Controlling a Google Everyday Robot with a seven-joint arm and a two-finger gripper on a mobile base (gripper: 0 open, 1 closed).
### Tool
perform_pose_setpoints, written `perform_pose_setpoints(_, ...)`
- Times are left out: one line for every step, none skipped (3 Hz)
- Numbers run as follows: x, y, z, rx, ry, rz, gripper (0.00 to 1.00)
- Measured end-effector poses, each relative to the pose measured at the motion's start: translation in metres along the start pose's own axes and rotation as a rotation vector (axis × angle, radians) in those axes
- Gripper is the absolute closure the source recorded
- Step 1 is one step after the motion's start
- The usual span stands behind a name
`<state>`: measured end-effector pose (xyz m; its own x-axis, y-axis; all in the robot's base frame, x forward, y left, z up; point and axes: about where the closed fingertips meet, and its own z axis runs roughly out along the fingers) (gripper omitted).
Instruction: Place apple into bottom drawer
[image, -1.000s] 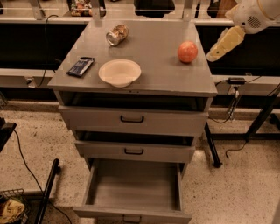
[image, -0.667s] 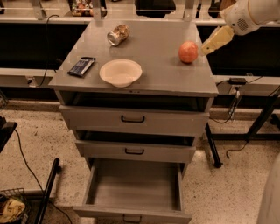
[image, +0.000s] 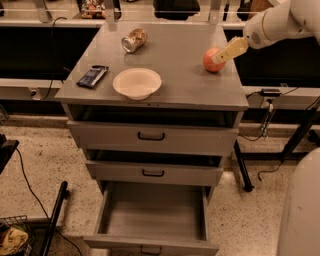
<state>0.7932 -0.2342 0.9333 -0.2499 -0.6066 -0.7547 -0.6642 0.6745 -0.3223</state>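
The apple, red-orange and round, sits on the grey cabinet top near its right edge. My gripper comes in from the upper right on a white arm, and its yellowish fingers overlap the apple's right side. The bottom drawer is pulled out wide below, showing a plain grey interior with nothing in it.
A white bowl, a crushed can and a dark flat packet lie on the cabinet top. The two upper drawers stand slightly ajar. A black pole and a wire basket stand at the lower left.
My gripper has moved left and down from beside the cabinet's right edge until its fingers are above the apple. The apple and drawers have not moved.
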Motion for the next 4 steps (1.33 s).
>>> perform_pose_setpoints(0.015, -0.002, 0.028, 0.015, 0.013, 0.078, 0.0)
perform_pose_setpoints(0.021, 0.007, 0.054, -0.009, 0.037, 0.105, 0.0)
perform_pose_setpoints(0.021, 0.019, 0.074, -0.049, 0.052, 0.113, 0.0)
perform_pose_setpoints(0.025, 0.026, 0.085, -0.081, 0.05, 0.132, 0.18)
